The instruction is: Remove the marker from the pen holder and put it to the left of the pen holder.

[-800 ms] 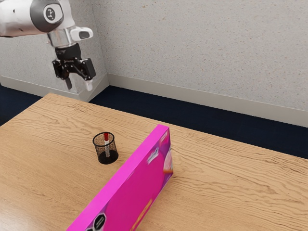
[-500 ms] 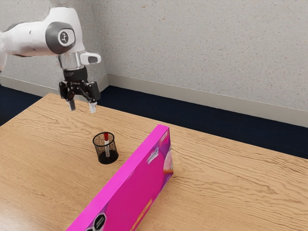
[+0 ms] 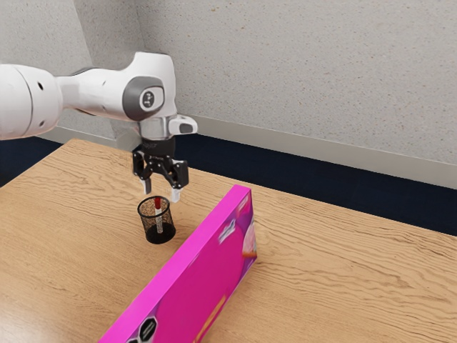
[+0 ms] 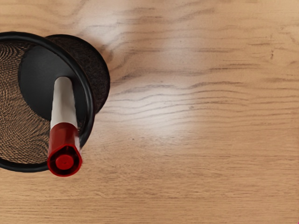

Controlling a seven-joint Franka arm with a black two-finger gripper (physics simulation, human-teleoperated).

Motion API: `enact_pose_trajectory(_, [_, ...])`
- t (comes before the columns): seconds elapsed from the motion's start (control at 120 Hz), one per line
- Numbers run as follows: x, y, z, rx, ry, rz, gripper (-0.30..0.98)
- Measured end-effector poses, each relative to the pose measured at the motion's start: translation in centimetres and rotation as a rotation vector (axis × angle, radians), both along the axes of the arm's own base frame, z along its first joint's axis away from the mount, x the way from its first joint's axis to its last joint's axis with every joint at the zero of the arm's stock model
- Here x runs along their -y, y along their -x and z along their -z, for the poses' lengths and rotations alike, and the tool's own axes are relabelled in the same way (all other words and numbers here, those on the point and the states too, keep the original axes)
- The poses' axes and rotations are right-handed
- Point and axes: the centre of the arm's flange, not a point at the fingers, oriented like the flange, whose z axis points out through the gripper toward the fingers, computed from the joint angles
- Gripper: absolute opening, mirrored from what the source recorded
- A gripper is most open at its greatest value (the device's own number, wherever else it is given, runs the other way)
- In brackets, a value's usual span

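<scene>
red end [image 4: 64, 159] up, the marker [image 4: 63, 112] leans steeply in the pen holder [image 3: 147, 225], pincer [image 3: 161, 191] spread above.

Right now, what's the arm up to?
The gripper hangs open just above the pen holder, holding nothing. The marker stands in the holder, red cap up and leaning against the rim, so it has yet to be taken out. A pink box stands on the table close by. It looks like the arm is lining up to grasp the marker.
</scene>
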Motion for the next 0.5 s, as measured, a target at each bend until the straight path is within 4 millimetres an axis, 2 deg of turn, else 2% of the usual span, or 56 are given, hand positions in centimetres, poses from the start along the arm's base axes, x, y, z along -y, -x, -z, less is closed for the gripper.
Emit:
enact_pose_trajectory(0.133, [0.2, -0.9, 0.3, 0.021, -0.011, -0.003, 0.61])
enact_pose_trajectory(0.408, [-2.5, -1.9, 3.4, 0.009, -0.028, -0.054, 0.54])
enact_pose_trajectory(0.5, [-2.8, -1.9, 3.7, 0.011, -0.032, -0.06, 0.45])
